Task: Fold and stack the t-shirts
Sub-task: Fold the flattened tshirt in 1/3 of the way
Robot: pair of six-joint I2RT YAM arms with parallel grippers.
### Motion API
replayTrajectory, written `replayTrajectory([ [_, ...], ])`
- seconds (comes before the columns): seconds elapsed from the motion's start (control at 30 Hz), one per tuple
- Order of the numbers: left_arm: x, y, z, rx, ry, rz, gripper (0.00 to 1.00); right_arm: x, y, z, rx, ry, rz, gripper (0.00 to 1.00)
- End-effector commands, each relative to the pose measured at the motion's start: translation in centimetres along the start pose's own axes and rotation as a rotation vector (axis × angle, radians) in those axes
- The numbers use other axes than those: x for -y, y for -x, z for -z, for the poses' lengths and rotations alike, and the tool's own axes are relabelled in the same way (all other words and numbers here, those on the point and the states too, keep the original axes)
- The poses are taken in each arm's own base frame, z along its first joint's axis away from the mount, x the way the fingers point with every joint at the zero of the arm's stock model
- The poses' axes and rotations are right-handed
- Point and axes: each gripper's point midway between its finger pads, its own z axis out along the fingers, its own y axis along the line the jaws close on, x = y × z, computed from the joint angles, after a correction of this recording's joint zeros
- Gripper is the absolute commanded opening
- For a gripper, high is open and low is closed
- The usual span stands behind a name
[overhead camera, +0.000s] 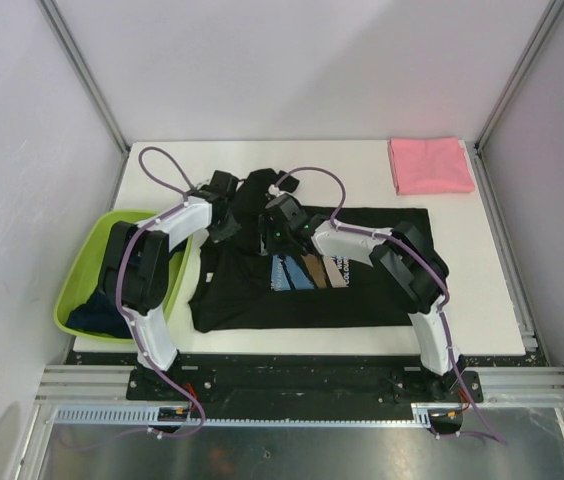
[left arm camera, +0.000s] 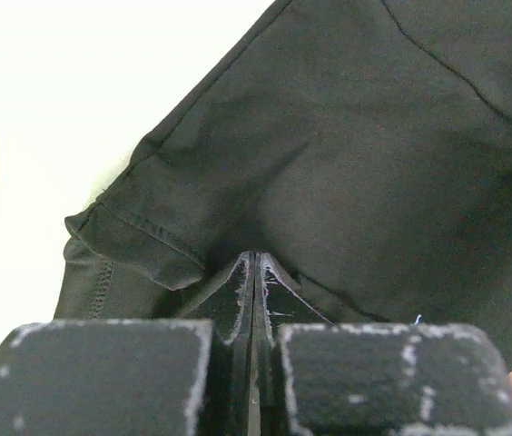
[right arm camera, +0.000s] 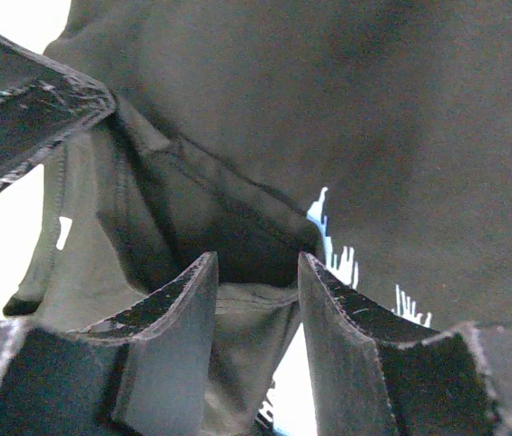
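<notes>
T-shirts appear in three places on a white table (overhead camera: 502,300). One black t-shirt (overhead camera: 362,290) lies spread across the near middle of the table, chest print (overhead camera: 312,272) facing up in blue, brown and white. Its upper left part, around one sleeve, is bunched and raised off the surface between the two grippers. One pink t-shirt (overhead camera: 430,165) sits folded into a neat rectangle at the far right corner, well apart from the black one. Dark navy cloth (overhead camera: 97,315) lies heaped in one lime-green basin (overhead camera: 82,260) at the table's left edge; how many shirts are in that heap cannot be told.

Two arms reach in from the near edge, and both meet at the raised part of the black shirt. The left gripper (left arm camera: 254,268) has its two fingers pressed together with no gap, pinching a fold of the black cloth beside a hemmed sleeve edge. The right gripper (right arm camera: 256,262) has its two fingers spread apart, with a seamed fold of the same shirt lying between them, not squeezed. The right wrist view also shows one finger of the left gripper at its upper left, close by.
</notes>
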Motion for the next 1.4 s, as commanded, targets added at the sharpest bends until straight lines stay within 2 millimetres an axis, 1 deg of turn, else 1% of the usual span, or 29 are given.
replayTrajectory([
  [0.0,0.5,1.8,0.5,0.046,-0.014,0.042,0.00,0.6,0.2,-0.5,0.000,-0.058,0.011,0.45],
  [0.07,0.4,1.8,0.5,0.045,-0.014,0.043,0.00,1.0,0.2,-0.5,-0.001,-0.083,0.006,0.45],
  [0.17,0.4,1.8,0.5,0.044,-0.015,0.043,0.00,1.0,0.2,-0.6,0.000,-0.099,0.002,0.42],
  [0.3,0.3,1.8,0.5,0.044,-0.012,0.044,0.00,1.0,0.3,-0.5,0.005,-0.111,0.006,0.36],
  [0.4,0.1,1.8,0.4,0.042,-0.009,0.044,0.00,0.9,0.6,-0.3,0.011,-0.109,0.006,0.25],
  [0.53,-0.2,2.0,0.4,0.044,-0.005,0.051,0.00,0.7,0.9,0.1,0.017,-0.109,0.011,0.05],
  [0.6,-0.2,2.0,0.4,0.044,-0.006,0.054,0.00,0.7,1.2,0.3,0.024,-0.118,0.017,0.01],
  [0.8,-0.2,2.1,0.5,0.043,-0.010,0.053,0.00,1.4,2.3,1.8,0.064,-0.167,0.030,0.00],
  [0.9,-0.3,2.0,0.5,0.043,-0.008,0.048,0.00,1.2,3.2,2.5,0.090,-0.173,0.032,0.00],
  [1.03,-0.5,1.9,0.4,0.041,-0.005,0.042,0.00,1.0,4.0,2.9,0.115,-0.175,0.034,0.00],
  [1.17,-0.7,1.9,0.4,0.043,0.003,0.038,0.00,1.5,4.1,3.1,0.122,-0.207,0.030,0.00],
  [1.27,-0.7,2.1,0.5,0.052,0.003,0.037,0.00,2.1,3.8,3.3,0.118,-0.231,0.025,0.00],
  [1.33,-0.7,2.2,0.6,0.056,0.004,0.035,0.00,2.1,3.6,3.4,0.114,-0.224,0.022,0.00],
  [1.37,-0.7,2.2,0.5,0.057,0.005,0.034,0.00,1.9,3.6,3.4,0.113,-0.212,0.020,0.02],
])
